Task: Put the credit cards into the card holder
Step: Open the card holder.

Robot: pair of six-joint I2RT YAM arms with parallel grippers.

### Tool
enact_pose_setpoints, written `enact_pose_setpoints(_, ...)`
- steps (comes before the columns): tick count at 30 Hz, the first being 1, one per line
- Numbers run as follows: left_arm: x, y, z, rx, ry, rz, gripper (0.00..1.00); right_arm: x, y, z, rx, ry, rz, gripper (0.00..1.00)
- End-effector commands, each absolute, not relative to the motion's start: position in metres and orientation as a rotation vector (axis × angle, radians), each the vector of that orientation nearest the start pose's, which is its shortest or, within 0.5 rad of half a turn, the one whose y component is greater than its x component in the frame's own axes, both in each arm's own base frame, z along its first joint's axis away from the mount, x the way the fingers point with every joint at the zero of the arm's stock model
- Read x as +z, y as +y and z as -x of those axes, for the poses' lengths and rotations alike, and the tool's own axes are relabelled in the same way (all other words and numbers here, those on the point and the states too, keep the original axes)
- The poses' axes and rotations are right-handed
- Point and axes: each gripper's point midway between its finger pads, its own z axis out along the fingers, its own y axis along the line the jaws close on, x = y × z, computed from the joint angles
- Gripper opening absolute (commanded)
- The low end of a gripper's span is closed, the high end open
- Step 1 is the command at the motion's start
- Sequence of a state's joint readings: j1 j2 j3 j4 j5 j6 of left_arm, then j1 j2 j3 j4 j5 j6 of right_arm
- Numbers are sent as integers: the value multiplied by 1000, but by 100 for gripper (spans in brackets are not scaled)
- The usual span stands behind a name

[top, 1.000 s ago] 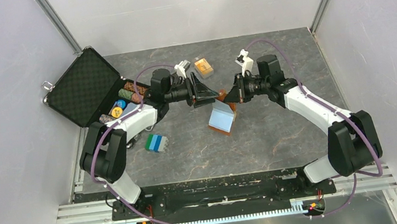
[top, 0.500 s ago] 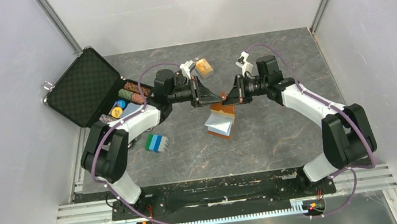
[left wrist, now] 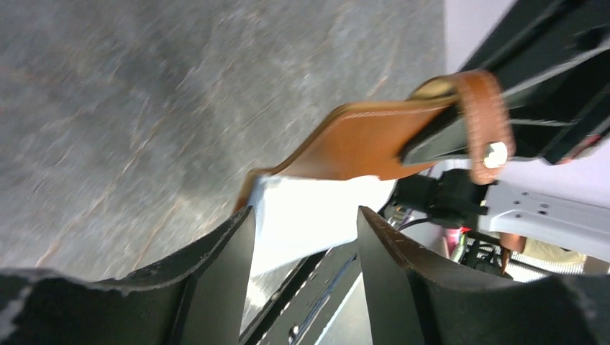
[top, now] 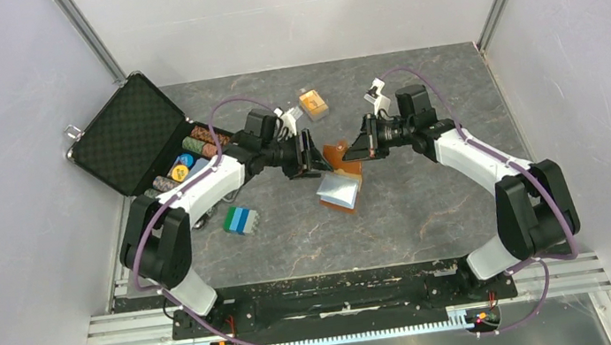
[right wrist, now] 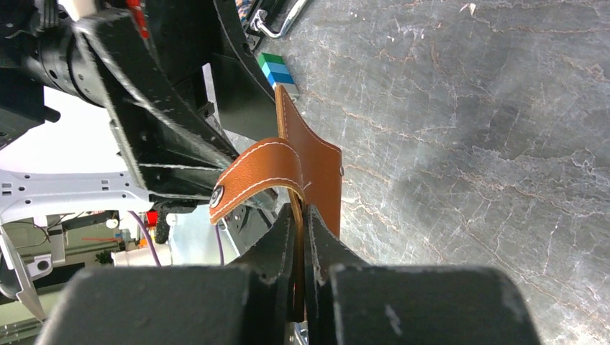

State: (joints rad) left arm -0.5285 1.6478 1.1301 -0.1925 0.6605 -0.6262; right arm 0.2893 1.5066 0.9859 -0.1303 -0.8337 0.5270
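The tan-brown card holder (top: 337, 156) hangs open above the table's middle, its pale blue inside (top: 339, 189) facing up. My right gripper (top: 361, 148) is shut on the holder's upper edge (right wrist: 317, 167), and the snap tab (right wrist: 252, 180) curls over beside its fingers. Just left of the holder, my left gripper (top: 309, 156) is open. In the left wrist view the brown flap (left wrist: 367, 140) and the pale inside (left wrist: 316, 208) lie beyond the left gripper (left wrist: 303, 215), with nothing between its fingers. An orange box (top: 313, 103) lies at the back of the table.
An open black foam-lined briefcase (top: 129, 131) stands at the back left, with stacks of poker chips (top: 196, 144) along its front. A blue-green-white striped block (top: 241, 221) lies left of the holder. Grey walls and metal posts close in the table.
My left gripper has dropped nearer and lower beside the card holder, its jaws narrowing slightly. The holder's hanging half has swung slightly left. My right gripper keeps its grip.
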Motion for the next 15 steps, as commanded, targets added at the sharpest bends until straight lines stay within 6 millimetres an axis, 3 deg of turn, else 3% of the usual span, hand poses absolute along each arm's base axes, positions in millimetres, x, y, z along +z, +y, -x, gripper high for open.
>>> enact_pose_setpoints(1,134,-290,-276,-1116,2583,-344,62,176,240,-313,1330,2283,259,0)
enact_pose_setpoints(7,112,-280,-262,-1053,2680,-384,61,172,237,-311,1298,2302,271,0)
enact_pose_setpoints(15,119,-306,-254,-1307,2630,-389,59,174,237,-313,1293,2299,279,0)
